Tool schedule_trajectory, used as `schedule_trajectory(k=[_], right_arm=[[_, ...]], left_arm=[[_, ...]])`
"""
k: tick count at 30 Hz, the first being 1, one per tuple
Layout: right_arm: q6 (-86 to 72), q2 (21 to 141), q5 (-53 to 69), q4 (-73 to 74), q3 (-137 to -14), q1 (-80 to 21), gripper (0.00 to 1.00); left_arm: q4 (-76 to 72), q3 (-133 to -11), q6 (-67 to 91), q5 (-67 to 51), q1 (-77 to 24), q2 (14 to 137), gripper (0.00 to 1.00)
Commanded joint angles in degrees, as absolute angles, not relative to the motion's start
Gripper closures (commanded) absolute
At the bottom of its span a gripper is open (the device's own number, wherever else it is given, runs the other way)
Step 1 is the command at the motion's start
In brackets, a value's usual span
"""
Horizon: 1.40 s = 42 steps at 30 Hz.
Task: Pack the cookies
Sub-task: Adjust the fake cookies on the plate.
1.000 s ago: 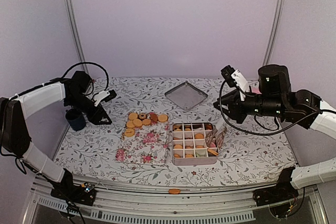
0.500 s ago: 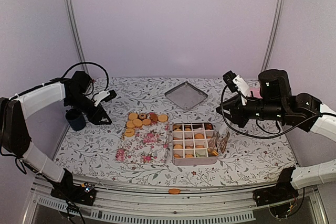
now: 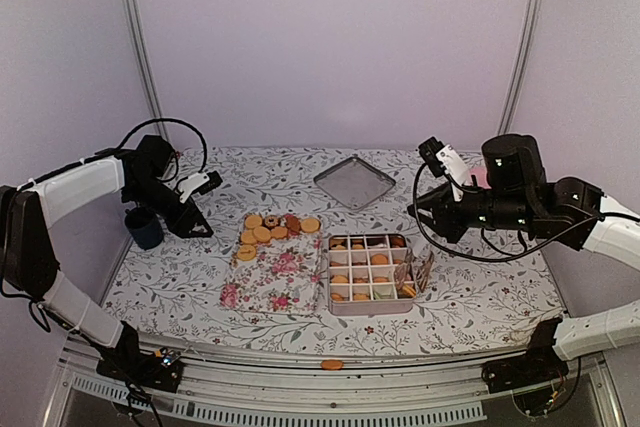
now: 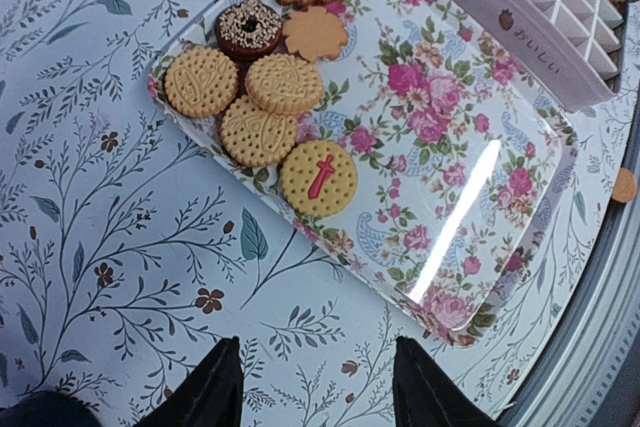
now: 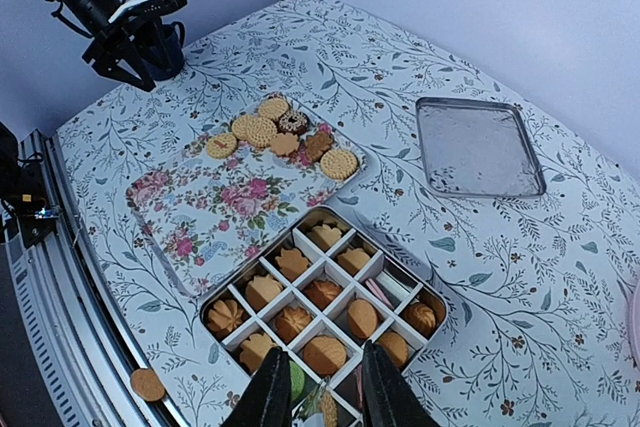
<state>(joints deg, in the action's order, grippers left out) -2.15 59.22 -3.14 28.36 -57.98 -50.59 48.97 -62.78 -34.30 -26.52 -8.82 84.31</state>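
In the top view the right arm covers most of a pink plate point(image 3: 484, 175) at the table's 2 o'clock corner. The right gripper point(image 3: 420, 203) is too small here to read its jaws. Loose cookies point(image 3: 272, 228) crowd the 12 o'clock end of a flowered tray point(image 3: 275, 282), at about 4 o'clock from the left gripper point(image 3: 195, 209) and well apart from it. More cookies fill a divided box point(image 3: 366, 309), at about 7 o'clock from the right gripper.

The left wrist view cuts off the fingers at its 6 o'clock edge. The left gripper point(image 4: 315, 387) hangs released and empty, its jaws apart. The cookies point(image 4: 285, 84) lie toward 12 o'clock. Only here can their patterns be made out.

In the right wrist view the right gripper point(image 5: 322, 382) is partly parted, grasping something. It hangs over the box point(image 5: 262, 259), whose 6 o'clock corner is cut off. One stray cookie point(image 5: 148, 384) lies on the table's near rail at 7 o'clock.
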Motion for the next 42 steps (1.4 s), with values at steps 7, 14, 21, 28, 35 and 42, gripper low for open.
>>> schedule_trajectory(k=[7, 14, 21, 28, 35, 42], right_arm=[[-1.2, 61.6, -6.8, 28.8, -57.2, -49.7, 1.00], [-1.5, 62.8, -7.0, 28.9, -57.1, -49.6, 1.00], [-2.5, 61.5, -3.7, 27.0, -63.0, -49.5, 0.92], [-3.1, 58.5, -2.0, 26.8, -63.1, -49.5, 0.92], [-4.4, 56.5, -2.8, 29.5, -60.7, -49.5, 0.99], [-5.2, 55.0, -3.6, 31.3, -60.2, -49.5, 1.00]], left_arm=[[49.5, -61.8, -34.9, -27.3, -8.3, 83.5, 0.48], [49.4, -61.5, -34.9, -27.4, -8.3, 83.2, 0.48], [49.5, -61.8, -35.0, -27.3, -8.3, 83.2, 0.48], [49.6, -61.4, -35.1, -27.4, -8.3, 83.2, 0.48], [49.8, -61.8, -35.2, -27.2, -8.3, 83.2, 0.48], [49.8, -62.0, -35.1, -27.5, -8.3, 83.5, 0.48]])
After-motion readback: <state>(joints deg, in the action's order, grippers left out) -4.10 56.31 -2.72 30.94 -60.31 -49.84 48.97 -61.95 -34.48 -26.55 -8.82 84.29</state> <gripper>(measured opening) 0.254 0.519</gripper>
